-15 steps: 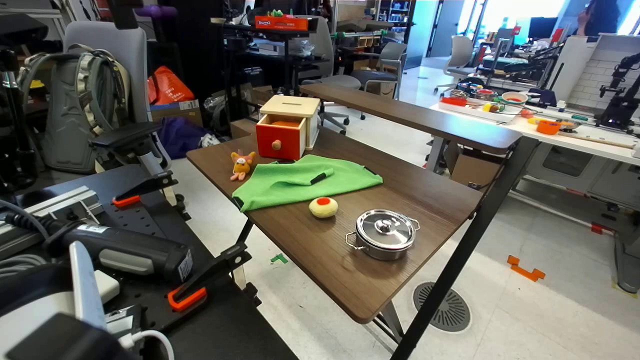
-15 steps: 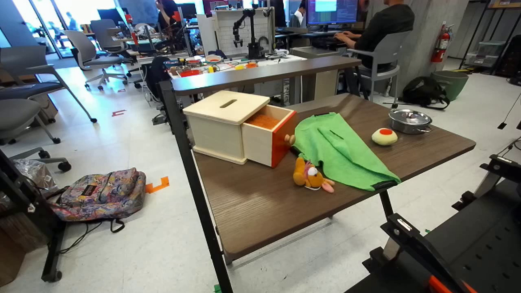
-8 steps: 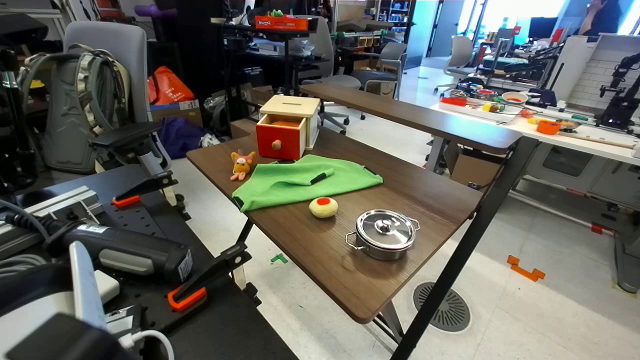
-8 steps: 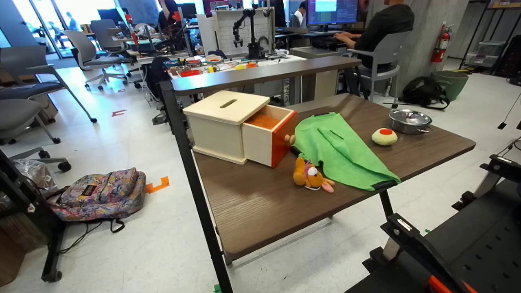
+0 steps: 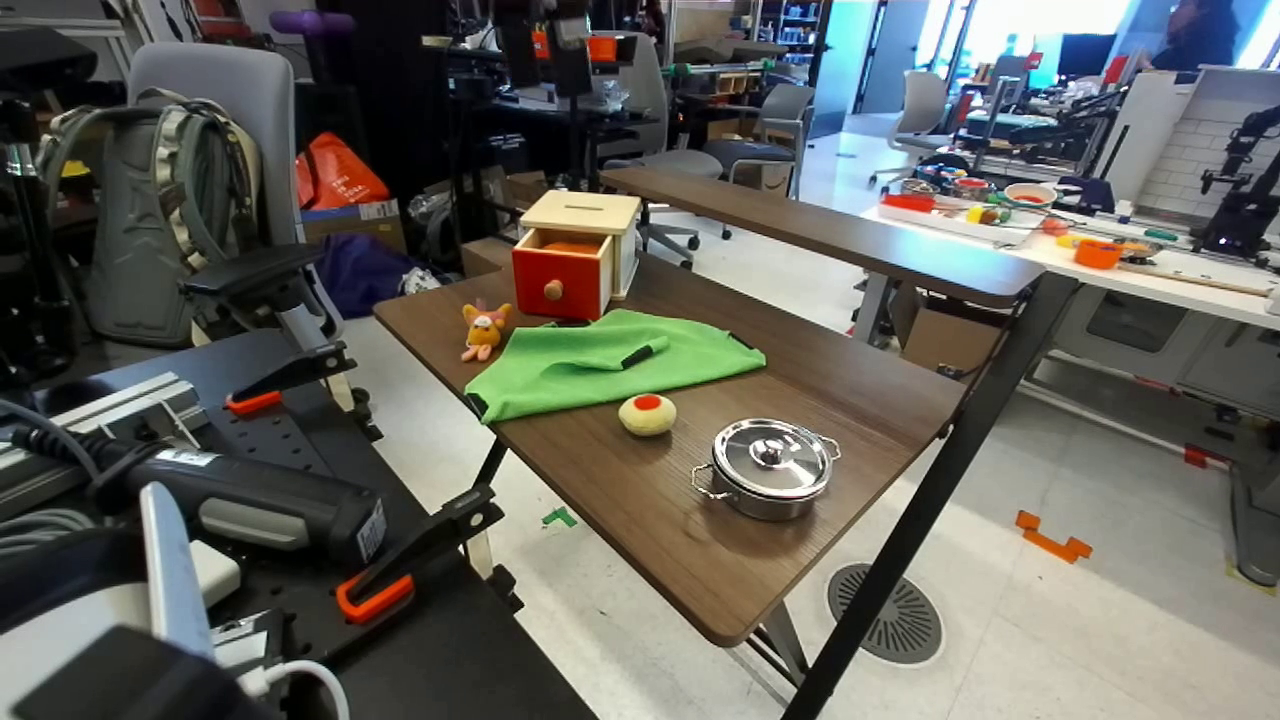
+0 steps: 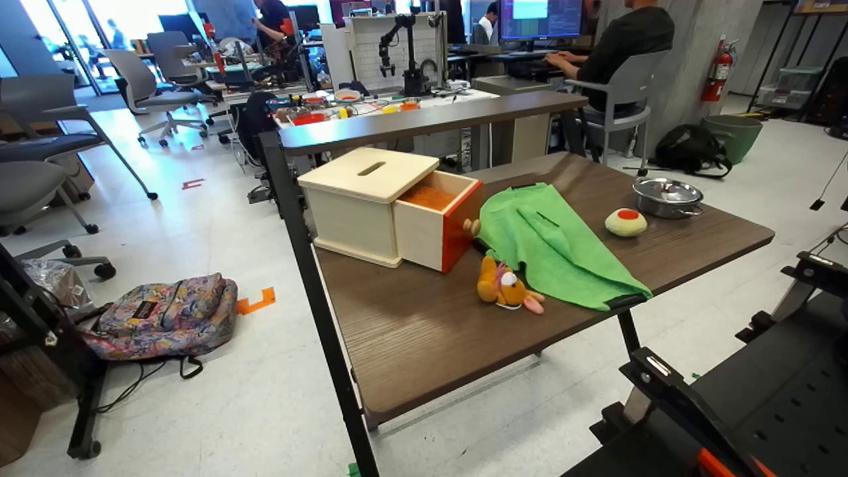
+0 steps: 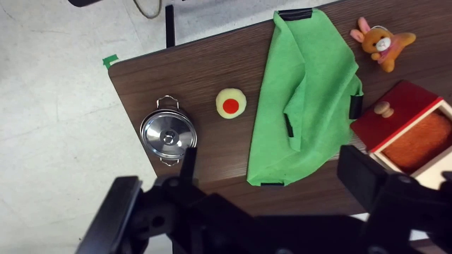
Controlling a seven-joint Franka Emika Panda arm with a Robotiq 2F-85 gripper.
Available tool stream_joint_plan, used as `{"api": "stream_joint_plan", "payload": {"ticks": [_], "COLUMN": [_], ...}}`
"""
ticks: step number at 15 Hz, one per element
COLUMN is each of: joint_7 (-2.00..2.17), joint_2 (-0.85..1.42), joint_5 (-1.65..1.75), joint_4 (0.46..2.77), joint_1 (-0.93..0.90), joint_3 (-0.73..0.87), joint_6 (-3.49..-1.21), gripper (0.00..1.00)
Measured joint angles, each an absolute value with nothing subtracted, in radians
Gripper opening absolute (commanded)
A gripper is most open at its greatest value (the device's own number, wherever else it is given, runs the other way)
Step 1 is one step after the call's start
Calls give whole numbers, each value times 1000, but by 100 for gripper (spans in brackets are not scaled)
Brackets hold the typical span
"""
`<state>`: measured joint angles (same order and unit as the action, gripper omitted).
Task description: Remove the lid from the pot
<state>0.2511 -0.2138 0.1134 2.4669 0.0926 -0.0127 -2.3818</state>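
Round, shiny metal, knobbed lid (image 7: 168, 136): seated on the low, two-handled stainless-steel pot (image 5: 776, 507), near the edge of the brown wood-grain surface (image 7: 219, 148). Pale-yellow, red-spotted rounded object (image 7: 231, 103) lying near the pot. Black two-fingered tool (image 7: 265, 160): jaws parted wide in wrist view, well apart from lid.
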Motion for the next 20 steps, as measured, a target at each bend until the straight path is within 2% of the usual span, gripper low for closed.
{"api": "stream_joint_plan", "payload": {"ticks": [9, 20], "joint_7": [250, 256], "joint_2": [266, 571], "joint_5": [82, -3], "joint_4": [2172, 1926], "joint_1": [117, 124], "joint_3": [100, 158], "joint_6": [-2383, -2434], "gripper": [100, 100]}}
